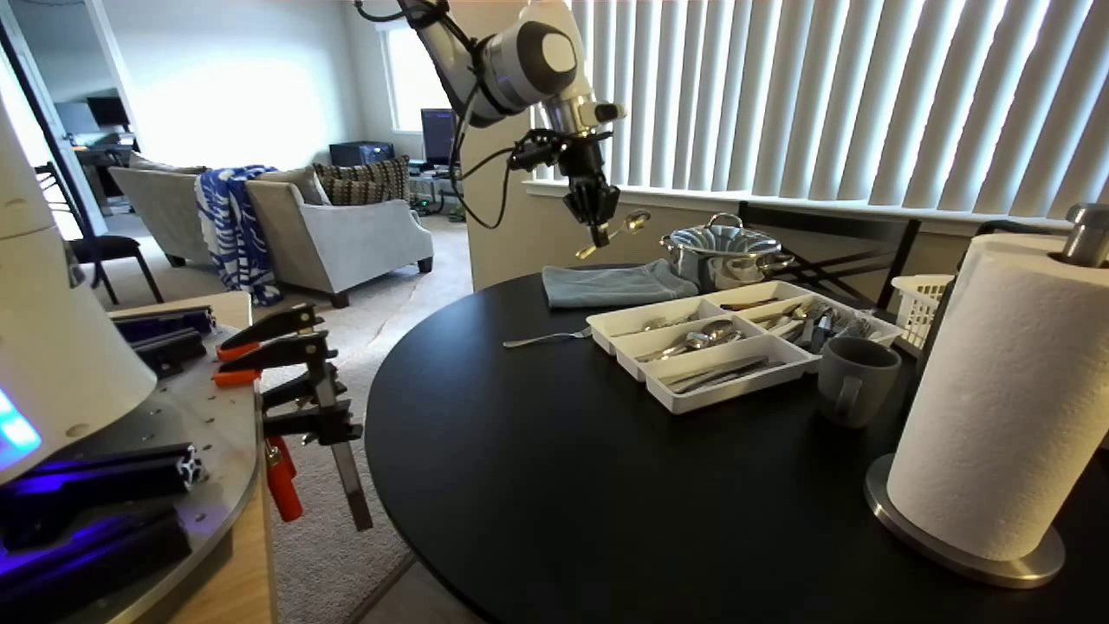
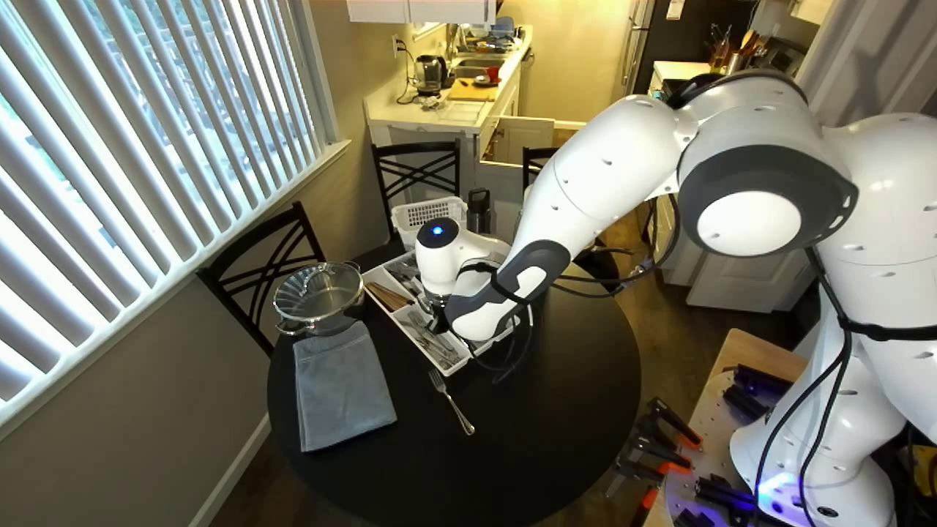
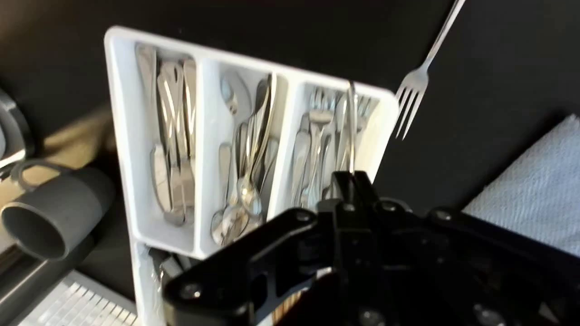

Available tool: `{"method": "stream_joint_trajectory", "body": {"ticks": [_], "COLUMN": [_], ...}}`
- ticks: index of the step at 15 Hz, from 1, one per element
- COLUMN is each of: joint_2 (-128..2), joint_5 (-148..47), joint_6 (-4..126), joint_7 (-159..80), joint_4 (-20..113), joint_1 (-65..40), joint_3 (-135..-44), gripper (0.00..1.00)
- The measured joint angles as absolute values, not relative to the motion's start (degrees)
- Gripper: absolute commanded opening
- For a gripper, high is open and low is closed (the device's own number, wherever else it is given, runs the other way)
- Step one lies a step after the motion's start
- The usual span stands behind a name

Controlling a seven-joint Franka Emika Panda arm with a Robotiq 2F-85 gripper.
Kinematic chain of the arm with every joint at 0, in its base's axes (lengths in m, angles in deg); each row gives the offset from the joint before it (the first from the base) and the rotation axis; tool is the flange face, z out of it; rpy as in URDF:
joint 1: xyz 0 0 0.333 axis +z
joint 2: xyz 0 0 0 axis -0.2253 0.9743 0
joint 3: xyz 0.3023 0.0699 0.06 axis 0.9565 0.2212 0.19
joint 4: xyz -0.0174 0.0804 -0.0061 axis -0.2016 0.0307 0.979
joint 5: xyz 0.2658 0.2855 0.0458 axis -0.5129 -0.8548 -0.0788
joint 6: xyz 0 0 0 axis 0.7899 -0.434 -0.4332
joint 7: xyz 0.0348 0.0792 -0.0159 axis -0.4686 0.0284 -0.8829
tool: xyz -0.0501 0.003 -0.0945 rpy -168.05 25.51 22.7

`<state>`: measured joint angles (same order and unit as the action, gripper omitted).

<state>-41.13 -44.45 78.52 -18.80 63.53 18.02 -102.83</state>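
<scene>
Wrist view: our claw [image 3: 352, 176] is clamped on a spoon [image 3: 351, 129], its handle jutting out ahead and showing across forks [image 3: 321, 117] in the white tray [image 3: 205, 136] below. We see in an exterior view that the spoon [image 1: 637, 222] hangs clear of the table [image 1: 537, 451], its long axis crossing the claw's tip at a slant, bowl end higher. It looks slim, shiny and metallic.

Daylight is admitted through the vertical blinds [image 1: 849, 95], and the far wall [image 1: 243, 78] is washed out. The kitchen wall [image 2: 578, 58] is lit warm yellow, the robot base [image 2: 834, 468] blue-violet. The wrist view is softened — perhaps by motion or missed focus — and glints on the cutlery [image 3: 248, 194] are smeared.
</scene>
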Motion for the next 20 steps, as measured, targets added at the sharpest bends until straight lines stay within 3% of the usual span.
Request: {"method": "stream_joint_trajectory", "body": {"ticks": [6, 13, 20], "joint_2": [-43.92, -36.35, -26.99], "joint_5": [-48.94, -50.05, -53.39], "joint_6": [82.29, 91.04, 91.33], "joint_7": [-22.07, -22.14, -24.21], "joint_4": [76.72, 76.78, 70.72], "joint_1": [6.00, 2.69, -0.86], "joint_3": [-88.99, -89.62, -85.20], "gripper": [0.01, 0.01, 0.01]}}
